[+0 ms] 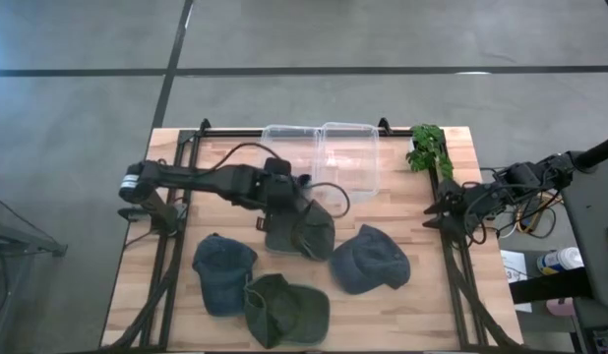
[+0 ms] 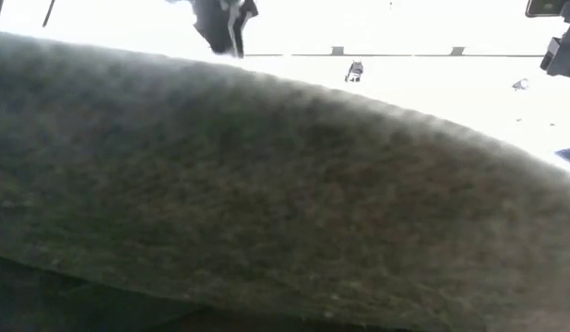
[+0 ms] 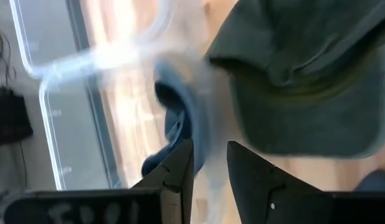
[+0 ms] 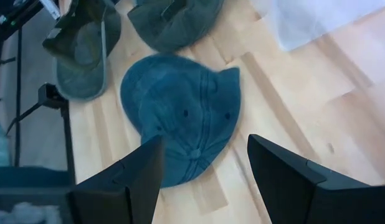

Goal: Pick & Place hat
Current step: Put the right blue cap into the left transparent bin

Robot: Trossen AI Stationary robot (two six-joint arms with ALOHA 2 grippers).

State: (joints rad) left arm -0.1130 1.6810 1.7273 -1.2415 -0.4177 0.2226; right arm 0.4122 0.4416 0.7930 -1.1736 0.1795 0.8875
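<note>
Several caps lie on the wooden table. A dark green cap point(image 1: 302, 234) sits near the middle, just under my left gripper point(image 1: 284, 195), which reaches in from the table's left. The left wrist view is blurred; it shows this green cap point(image 3: 304, 81) beyond my left gripper point(image 3: 210, 165). A blue-grey cap point(image 1: 369, 259) lies to its right, a blue cap point(image 1: 223, 271) and an olive cap point(image 1: 284, 310) nearer the front. My right gripper point(image 4: 205, 168) is open, parked at the table's right edge point(image 1: 452, 208) and looking at the blue-grey cap point(image 4: 183, 118).
Two clear plastic containers point(image 1: 324, 157) stand at the far side, just beyond the left gripper. A green plant point(image 1: 429, 147) is at the far right corner. Cap cloth point(image 2: 267, 203) fills most of the low view. Black rails point(image 1: 176, 197) run along the table sides.
</note>
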